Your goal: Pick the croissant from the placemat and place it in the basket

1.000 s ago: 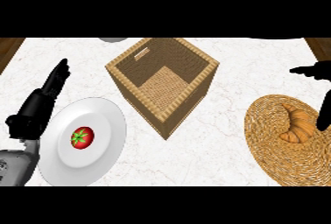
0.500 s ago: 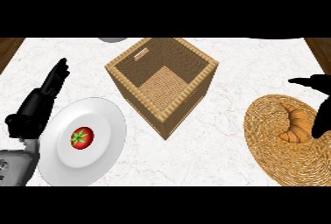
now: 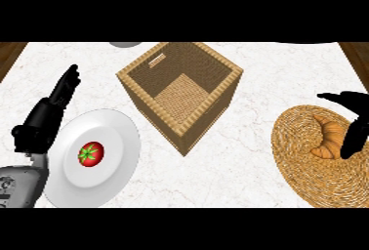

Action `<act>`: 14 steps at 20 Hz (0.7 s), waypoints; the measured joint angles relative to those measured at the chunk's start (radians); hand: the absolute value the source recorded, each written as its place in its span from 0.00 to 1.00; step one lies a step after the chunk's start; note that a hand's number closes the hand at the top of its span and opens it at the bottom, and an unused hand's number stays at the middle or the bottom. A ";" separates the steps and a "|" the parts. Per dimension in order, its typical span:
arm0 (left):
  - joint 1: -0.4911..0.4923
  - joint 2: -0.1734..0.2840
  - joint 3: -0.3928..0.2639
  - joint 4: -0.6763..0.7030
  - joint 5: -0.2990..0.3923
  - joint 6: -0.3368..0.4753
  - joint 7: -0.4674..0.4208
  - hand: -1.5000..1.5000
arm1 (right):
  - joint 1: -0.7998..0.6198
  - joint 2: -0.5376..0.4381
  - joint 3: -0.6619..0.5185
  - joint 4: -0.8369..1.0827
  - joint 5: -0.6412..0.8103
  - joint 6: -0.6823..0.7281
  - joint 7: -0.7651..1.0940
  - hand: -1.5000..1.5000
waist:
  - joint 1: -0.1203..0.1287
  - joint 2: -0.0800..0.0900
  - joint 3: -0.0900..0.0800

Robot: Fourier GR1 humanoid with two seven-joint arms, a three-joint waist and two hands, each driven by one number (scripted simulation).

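Note:
A golden croissant lies on the round woven placemat at the right edge of the head view. My right hand comes in from the right, directly over the croissant's right side; its fingers reach above the croissant and its thumb points down beside it, not closed round it. The square wicker basket stands empty in the upper middle, well left of the placemat. At the left edge my left hand rests open, fingers straight and pointing up.
A white plate holding a red tomato sits at lower left, next to my left forearm. A grey object peeks in at the top edge. White marble counter lies between basket and placemat.
My right hand has come down and to the left from the upper right edge onto the placemat, ending beside the croissant. The left hand has stayed where it was.

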 measured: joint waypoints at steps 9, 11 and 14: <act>0.023 -0.004 0.062 -0.007 -0.006 -0.060 -0.022 0.50 | 0.051 0.064 -0.069 0.002 0.077 -0.027 -0.028 0.00 | 0.000 0.000 0.000; 0.023 -0.017 0.062 -0.006 -0.018 -0.064 -0.024 0.50 | 0.052 0.074 -0.080 0.018 0.101 -0.031 -0.043 0.00 | 0.000 0.000 0.000; 0.001 -0.018 0.081 0.001 -0.022 -0.077 -0.012 0.50 | 0.085 0.084 -0.097 0.000 0.119 -0.025 -0.050 0.00 | -0.001 0.000 0.000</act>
